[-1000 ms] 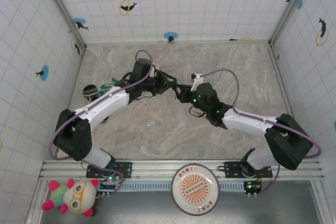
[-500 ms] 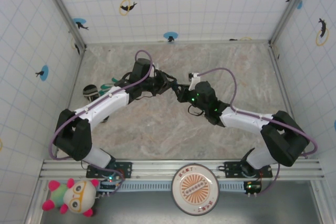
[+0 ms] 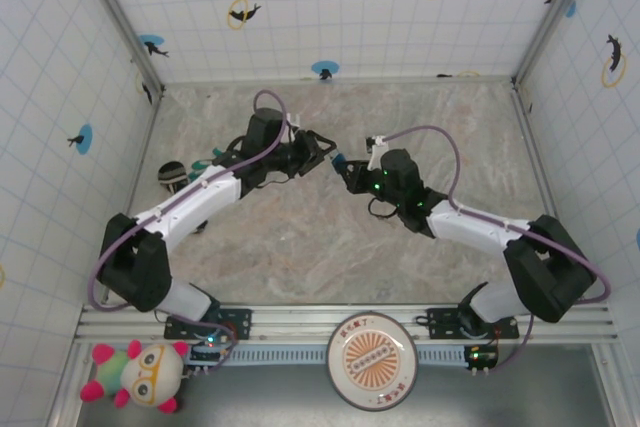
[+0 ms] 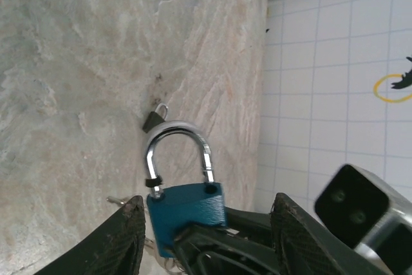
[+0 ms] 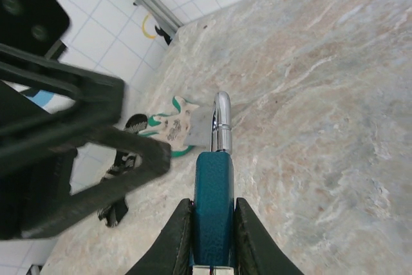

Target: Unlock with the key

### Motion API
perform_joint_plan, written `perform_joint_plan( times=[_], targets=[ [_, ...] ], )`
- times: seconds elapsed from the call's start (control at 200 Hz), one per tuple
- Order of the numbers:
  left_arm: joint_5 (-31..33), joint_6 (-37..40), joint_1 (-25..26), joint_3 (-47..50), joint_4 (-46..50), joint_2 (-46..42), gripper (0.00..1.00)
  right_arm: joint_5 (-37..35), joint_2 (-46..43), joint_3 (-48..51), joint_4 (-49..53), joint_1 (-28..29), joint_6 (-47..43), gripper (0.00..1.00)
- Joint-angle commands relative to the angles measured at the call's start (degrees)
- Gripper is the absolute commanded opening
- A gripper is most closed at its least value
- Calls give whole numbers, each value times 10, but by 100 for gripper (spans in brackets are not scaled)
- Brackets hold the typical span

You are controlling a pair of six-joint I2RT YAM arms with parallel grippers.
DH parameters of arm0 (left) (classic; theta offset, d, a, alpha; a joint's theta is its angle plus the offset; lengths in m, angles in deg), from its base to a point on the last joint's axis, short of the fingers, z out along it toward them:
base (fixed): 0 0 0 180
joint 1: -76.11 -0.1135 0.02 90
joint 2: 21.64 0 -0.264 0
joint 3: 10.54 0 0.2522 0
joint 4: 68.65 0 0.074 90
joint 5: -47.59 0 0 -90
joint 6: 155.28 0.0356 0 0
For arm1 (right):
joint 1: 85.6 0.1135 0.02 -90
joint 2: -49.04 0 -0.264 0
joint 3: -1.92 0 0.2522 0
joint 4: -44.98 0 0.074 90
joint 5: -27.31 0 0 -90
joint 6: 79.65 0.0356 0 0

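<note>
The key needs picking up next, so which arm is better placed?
Probably left: the left gripper is open, with the key on the table ahead of it. The right gripper is shut on the padlock.

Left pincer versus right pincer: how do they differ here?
The right pincer is shut on the blue padlock; the left pincer is open, holding nothing. The right pincer's fingers clamp the padlock's body; the left pincer's stand apart either side of it. Both are raised above the table, facing each other.
</note>
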Motion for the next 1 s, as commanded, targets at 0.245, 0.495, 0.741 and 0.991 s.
perform_joint_plan(
  times=[0.245,0.495,0.741,0.991],
  targets=[
    [58,184,-4,-67,142,-27,54,186,-39,-26,31,-38,-63,0],
    [62,298,-3,-64,175,-60,54,271,-18,-76,89,-47,-118,0],
    [81,339,-4,-67,219,-63,46,297,-9,-92,79,-48,-121,0],
    [94,342,-4,-67,226,-56,41,310,-20,-92,80,-44,-134,0]
  ],
)
